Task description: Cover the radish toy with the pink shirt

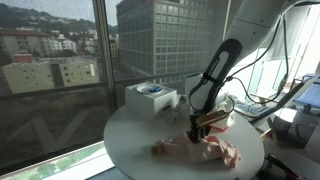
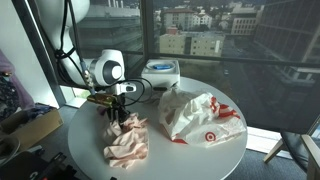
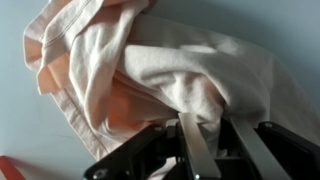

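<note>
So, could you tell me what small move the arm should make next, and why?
Probably lift a little: the pincer seems closed on a fold of the shirt, which lies bunched on the table. I can probably see part of the radish.

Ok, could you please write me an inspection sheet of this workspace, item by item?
Surface: round white table, standing by the glass.
Job's things: pink shirt lies crumpled on the table; radish toy probably seen in part at the shirt's end.
Clutter: white bag with red marks beside the shirt; white box at the table's window side.
Grippers: pincer is down on the shirt; in the wrist view its fingers appear closed on a fold.
Cables: cables hang loose beside the arm in an exterior view.
Surroundings: windows with city buildings outside.
</note>
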Robot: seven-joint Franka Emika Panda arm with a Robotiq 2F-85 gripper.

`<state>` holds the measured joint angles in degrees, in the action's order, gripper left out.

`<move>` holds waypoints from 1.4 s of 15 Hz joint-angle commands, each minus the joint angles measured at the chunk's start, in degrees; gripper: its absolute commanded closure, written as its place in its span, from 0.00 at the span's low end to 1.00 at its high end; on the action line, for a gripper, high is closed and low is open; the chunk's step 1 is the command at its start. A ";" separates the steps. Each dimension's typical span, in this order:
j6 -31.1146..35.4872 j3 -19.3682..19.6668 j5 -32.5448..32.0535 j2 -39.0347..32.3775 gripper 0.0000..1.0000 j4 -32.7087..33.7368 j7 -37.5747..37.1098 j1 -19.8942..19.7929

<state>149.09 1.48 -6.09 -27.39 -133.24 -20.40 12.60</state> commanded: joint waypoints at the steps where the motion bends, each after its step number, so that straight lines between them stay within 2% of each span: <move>1: -0.43 3.75 -2.84 0.24 0.96 0.56 -0.52 0.05; 4: -0.15 5.71 -4.06 0.76 0.96 0.32 -0.26 -0.32; 8: -1.35 3.96 -3.44 1.34 0.96 0.76 1.12 -0.28; 10: -3.17 2.62 -3.45 5.25 0.96 -0.76 0.38 1.33; 11: -4.39 2.57 -5.16 9.33 0.96 -2.63 -0.90 3.40; 12: -4.58 2.56 -7.13 11.32 0.96 -3.40 -1.53 4.56; 14: -5.17 3.67 -15.69 16.13 0.96 -4.65 -6.28 8.31; 16: -7.90 2.21 -24.03 21.53 0.96 -5.46 -12.00 10.19; 18: -12.03 -1.22 -31.66 26.99 0.96 -5.84 -17.46 10.59; 21: -18.70 -9.35 -38.81 34.77 0.96 -6.45 -23.42 9.56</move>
<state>136.04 -1.73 -39.15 -1.79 -137.23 -38.80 22.84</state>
